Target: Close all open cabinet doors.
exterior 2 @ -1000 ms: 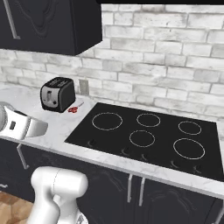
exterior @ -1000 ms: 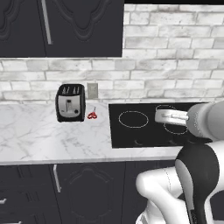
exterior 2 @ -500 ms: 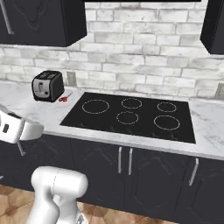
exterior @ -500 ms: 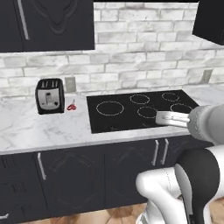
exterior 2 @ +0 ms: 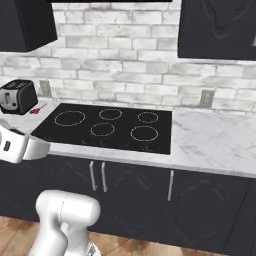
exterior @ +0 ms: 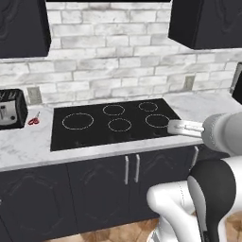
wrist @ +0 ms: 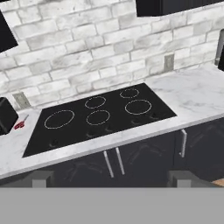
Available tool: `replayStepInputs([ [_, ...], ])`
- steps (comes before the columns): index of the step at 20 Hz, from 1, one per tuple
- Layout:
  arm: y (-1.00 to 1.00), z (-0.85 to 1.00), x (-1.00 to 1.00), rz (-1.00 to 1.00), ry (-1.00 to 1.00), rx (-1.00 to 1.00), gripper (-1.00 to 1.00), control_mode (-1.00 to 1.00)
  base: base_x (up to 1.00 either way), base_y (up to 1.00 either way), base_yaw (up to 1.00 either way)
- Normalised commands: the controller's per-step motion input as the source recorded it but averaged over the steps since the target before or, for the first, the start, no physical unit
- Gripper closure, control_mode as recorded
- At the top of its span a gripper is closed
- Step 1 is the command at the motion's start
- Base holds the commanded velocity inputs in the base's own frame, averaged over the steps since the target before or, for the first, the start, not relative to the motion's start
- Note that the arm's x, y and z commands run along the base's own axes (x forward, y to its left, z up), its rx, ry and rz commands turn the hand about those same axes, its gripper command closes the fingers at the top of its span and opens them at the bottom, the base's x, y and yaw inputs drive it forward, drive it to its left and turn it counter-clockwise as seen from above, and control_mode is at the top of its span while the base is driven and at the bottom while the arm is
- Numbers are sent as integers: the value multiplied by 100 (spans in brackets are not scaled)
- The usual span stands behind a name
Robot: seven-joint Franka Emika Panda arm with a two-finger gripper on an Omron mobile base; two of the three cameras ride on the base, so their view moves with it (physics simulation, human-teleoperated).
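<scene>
The black cabinet doors hang on the wall cabinets on both sides of the brick wall: one block at the upper left (exterior: 22, 26) and one at the upper right (exterior: 208, 22), the right one also shown with raised relief (exterior 2: 220, 25). From here I can see that no door in view stands open. My gripper (wrist: 111, 178) is open with nothing between its fingertips (wrist: 41, 177). It points at the black cooktop (wrist: 98, 116) from in front of the counter, well below the wall cabinets. My white hand (exterior: 184, 127) hovers off the cooktop's right front corner.
A marble counter (exterior: 28, 142) carries the cooktop, a toaster (exterior: 10, 108) and a small red item (exterior: 33, 120) at the far left. Black lower doors (exterior: 108, 182) with vertical handles stand below. A dark object (exterior: 237, 85) shows at the right edge. A wall outlet (exterior 2: 205, 97) sits right of the cooktop.
The whole picture has shifted, so the base has driven right. The toaster has slid to the left edge, the cooktop is centred and the right wall cabinet has come into view. The gripper stays open.
</scene>
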Motion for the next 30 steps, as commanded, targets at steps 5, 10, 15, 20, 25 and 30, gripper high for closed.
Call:
replayStepInputs([
  [5, 0, 0, 0, 0, 0, 0, -100, 100, 0, -86, -10],
  [10, 0, 0, 0, 0, 0, 0, -100, 100, 0, -85, -9],
  [15, 0, 0, 0, 0, 0, 0, -100, 100, 0, -86, -6],
  [20, 0, 0, 0, 0, 0, 0, -100, 100, 2, -83, -5],
  [25, 0, 0, 0, 0, 0, 0, -100, 100, 5, -84, -5],
  [30, 0, 0, 0, 0, 0, 0, -100, 100, 9, -81, -4],
])
